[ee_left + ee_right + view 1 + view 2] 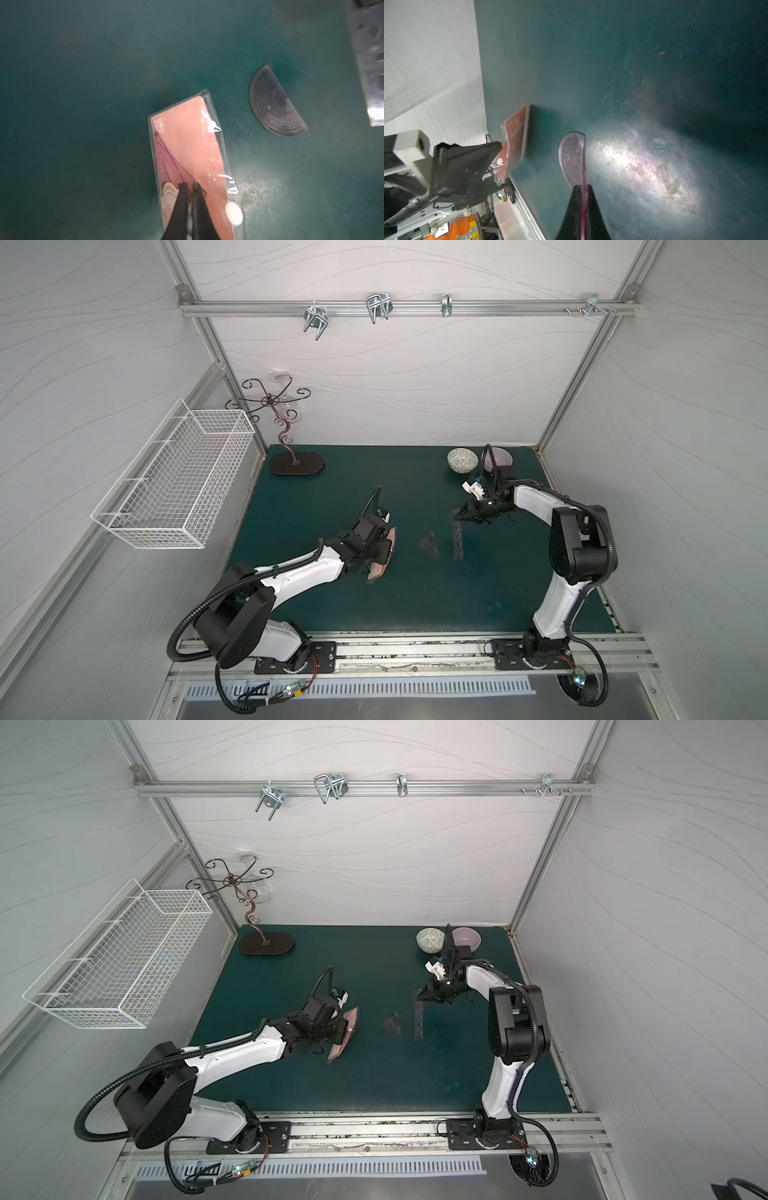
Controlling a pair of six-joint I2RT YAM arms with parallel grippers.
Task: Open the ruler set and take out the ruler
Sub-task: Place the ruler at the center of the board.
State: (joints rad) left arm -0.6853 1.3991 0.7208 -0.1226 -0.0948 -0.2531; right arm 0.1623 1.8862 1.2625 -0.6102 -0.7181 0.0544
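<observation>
The ruler set (187,149), a clear sleeve with a pink card, is raised off the green mat and tilted. My left gripper (189,185) is shut on the middle of it; a purple-edged triangle shows inside. Both top views show the ruler set (88,573) (337,1052) at the left gripper (94,551). My right gripper (582,186) is shut on the ruler (584,166), a pink strip seen edge-on here. In both top views the ruler (457,543) (419,1023) hangs down from the right gripper (457,515). Whether its lower end touches the mat is unclear.
A see-through protractor (429,546) (274,104) lies flat on the mat between the two grippers. Two bowls (462,459) (500,458) stand at the back right, behind the right arm. A metal stand (296,466) is at the back left. A white wire basket (174,497) hangs on the left wall.
</observation>
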